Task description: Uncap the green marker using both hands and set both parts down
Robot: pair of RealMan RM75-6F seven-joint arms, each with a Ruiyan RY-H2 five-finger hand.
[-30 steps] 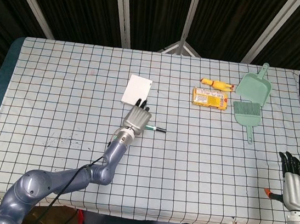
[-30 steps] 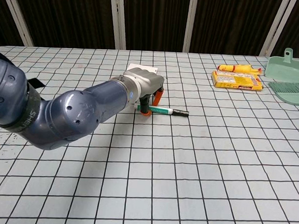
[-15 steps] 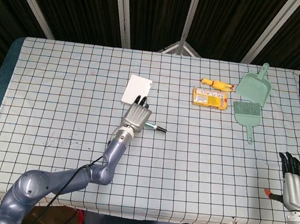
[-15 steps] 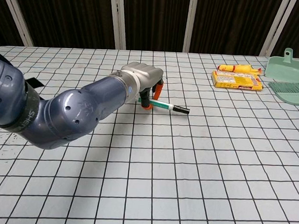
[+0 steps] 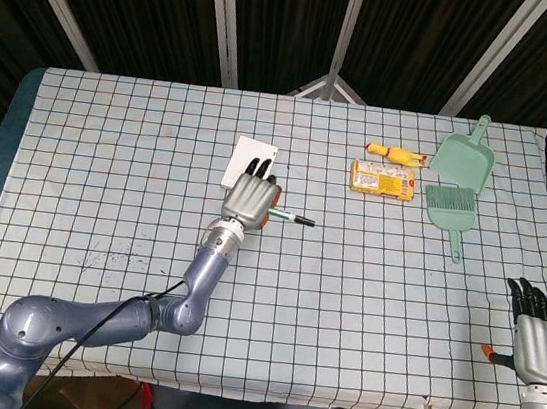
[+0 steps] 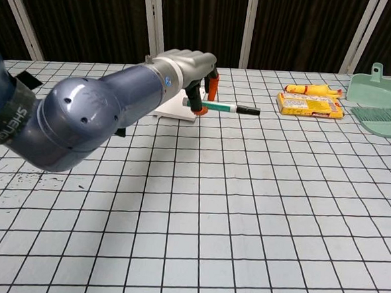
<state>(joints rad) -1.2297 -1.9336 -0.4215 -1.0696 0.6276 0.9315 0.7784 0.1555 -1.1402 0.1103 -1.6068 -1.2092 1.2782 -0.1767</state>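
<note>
The left hand (image 6: 190, 66) is now carrying the slim green marker with its black cap (image 6: 224, 108) clear of the checked tablecloth (image 5: 385, 280), where it lay a second ago, so pickup is done and uncapping comes next. The right hand (image 5: 540, 341) is waiting near the table's corner, fingers loosely extended, holding nothing. I am counting one marker, two hands.

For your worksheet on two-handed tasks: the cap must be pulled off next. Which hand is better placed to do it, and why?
The right hand. The left hand already holds the green marker lifted off the table, black cap end pointing toward the robot's right. The right hand holds nothing, though it sits far off.
</note>
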